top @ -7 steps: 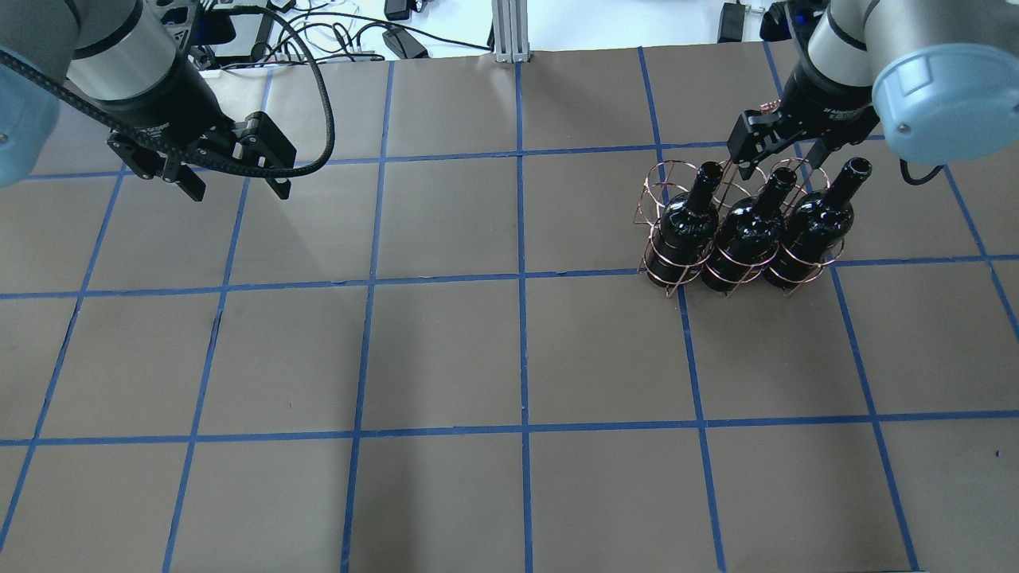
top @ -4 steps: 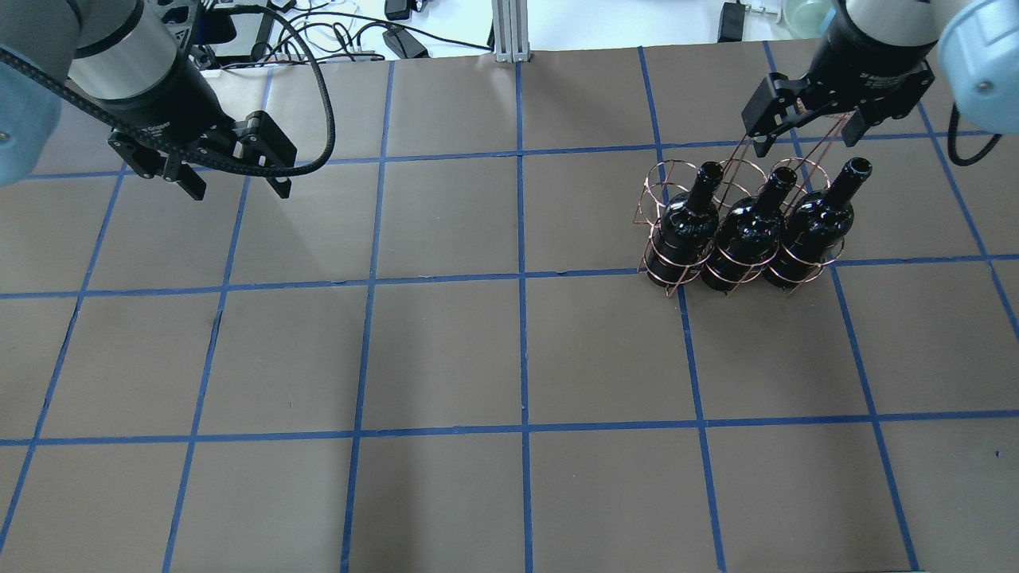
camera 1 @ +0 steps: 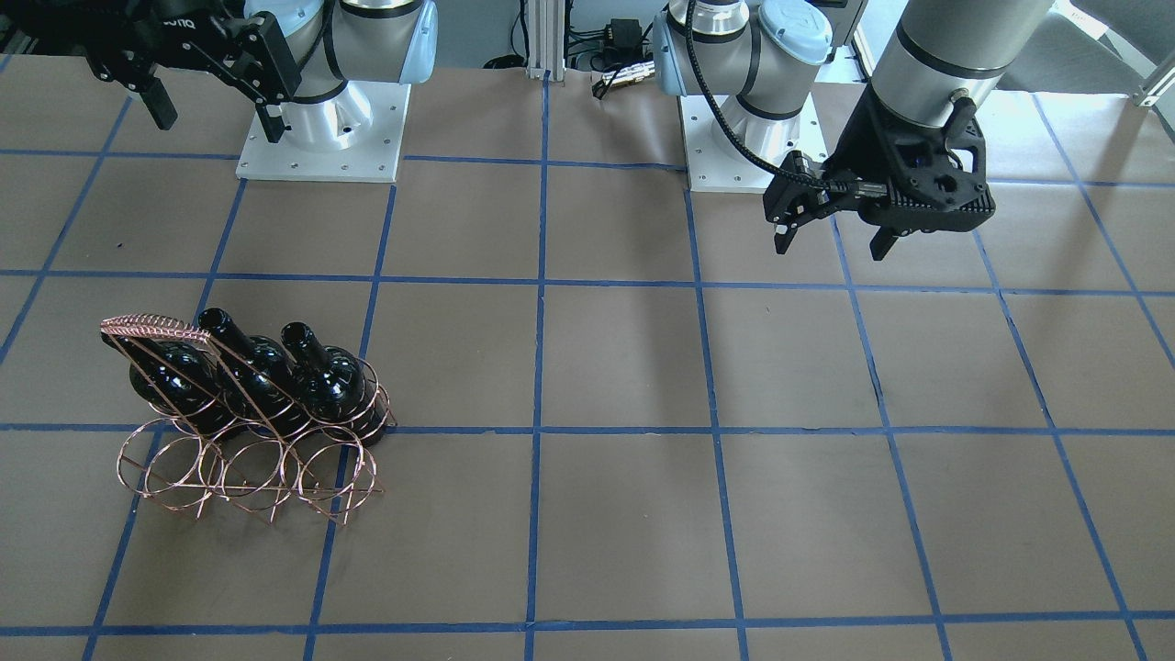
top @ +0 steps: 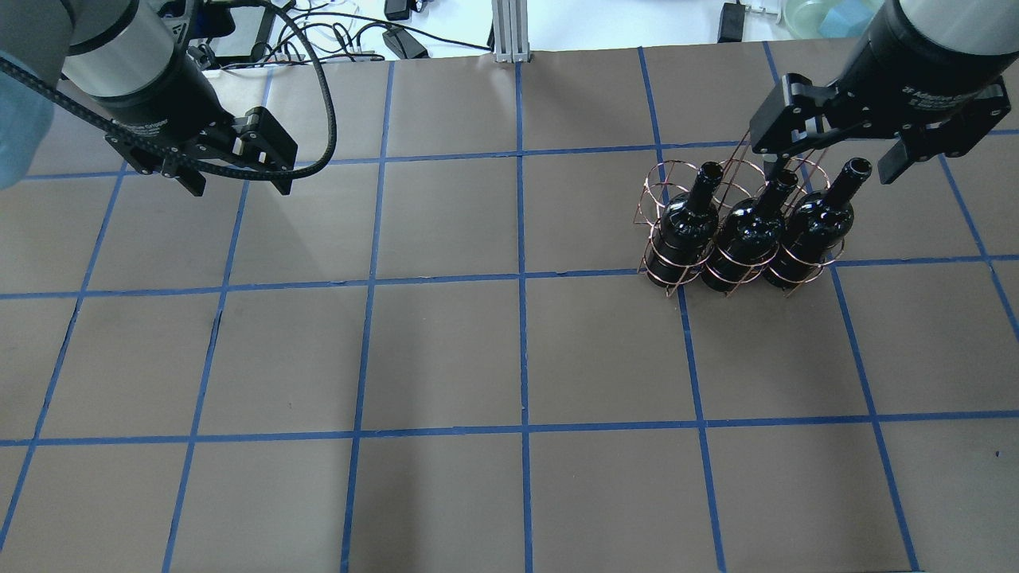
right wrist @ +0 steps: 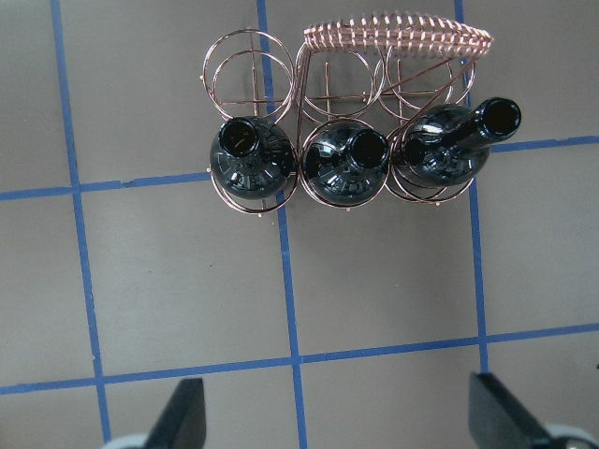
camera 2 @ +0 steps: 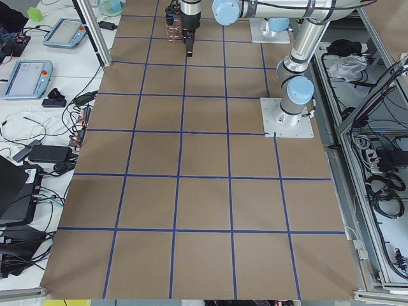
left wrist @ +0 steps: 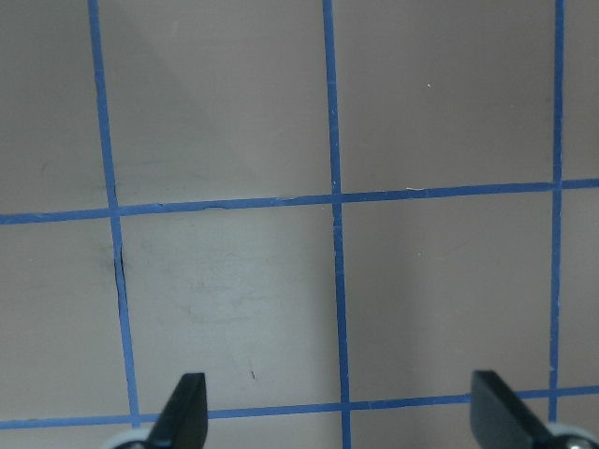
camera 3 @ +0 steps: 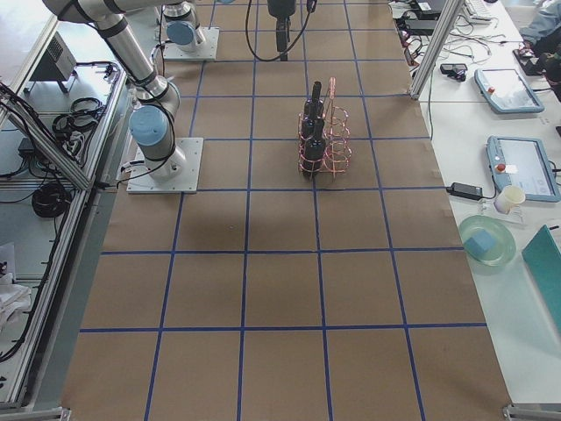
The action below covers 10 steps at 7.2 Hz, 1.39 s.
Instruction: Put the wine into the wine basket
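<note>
Three glossy black wine bottles (top: 748, 227) stand in the copper wire basket (top: 665, 179), filling the row of rings nearest the robot. The far row is empty. The right wrist view shows them from above (right wrist: 346, 164), with the basket handle (right wrist: 398, 36) behind; the bottle on that view's right (right wrist: 445, 154) seems to lean. They also show in the front view (camera 1: 252, 367). My right gripper (top: 828, 159) is open and empty, high above the basket. My left gripper (top: 239, 185) is open and empty, far to the left above bare table.
The table (top: 517, 358) is brown paper with a blue tape grid. Cables and devices lie beyond its far edge (top: 350, 36). Both arm bases (camera 1: 321, 128) are bolted at the robot's side. The left wrist view shows only the table (left wrist: 234, 281).
My right gripper has risen from just above the basket handle and bottle necks, staying open. The bottles, the basket and the left arm have not moved.
</note>
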Each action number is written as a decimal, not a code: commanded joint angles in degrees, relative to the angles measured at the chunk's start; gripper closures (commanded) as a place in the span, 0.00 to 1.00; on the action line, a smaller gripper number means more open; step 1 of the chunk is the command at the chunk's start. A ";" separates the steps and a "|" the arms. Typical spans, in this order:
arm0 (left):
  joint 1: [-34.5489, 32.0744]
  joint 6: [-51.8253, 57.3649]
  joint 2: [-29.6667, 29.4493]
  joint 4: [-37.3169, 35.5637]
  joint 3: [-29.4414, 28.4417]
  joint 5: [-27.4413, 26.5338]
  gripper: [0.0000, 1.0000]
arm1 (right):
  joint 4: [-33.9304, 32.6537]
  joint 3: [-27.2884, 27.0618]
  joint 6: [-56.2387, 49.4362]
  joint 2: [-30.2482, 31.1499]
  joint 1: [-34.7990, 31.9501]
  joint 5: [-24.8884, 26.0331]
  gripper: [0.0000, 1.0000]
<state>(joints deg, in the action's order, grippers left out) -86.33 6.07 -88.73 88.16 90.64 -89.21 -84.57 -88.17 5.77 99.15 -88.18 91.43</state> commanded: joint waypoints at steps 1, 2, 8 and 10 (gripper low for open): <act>-0.07 0.00 0.66 -0.01 -0.02 -0.17 0.00 | 0.90 3.78 4.16 -3.16 -1.46 -0.72 0.00; -0.07 0.00 0.57 -0.01 -0.02 -0.17 0.00 | 1.60 3.88 4.16 -3.52 -1.73 -0.37 0.00; 0.63 0.00 0.48 -0.01 -0.02 -0.17 0.00 | 0.46 7.49 3.02 -9.50 -1.82 1.12 0.00; 0.63 0.09 0.48 -0.01 -0.02 -0.17 0.00 | 0.55 7.05 2.93 -9.41 -1.82 1.04 0.00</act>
<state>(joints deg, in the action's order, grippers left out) -85.70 6.08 -88.24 88.15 90.61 -89.35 -84.09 -80.86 8.77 89.73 -89.99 92.46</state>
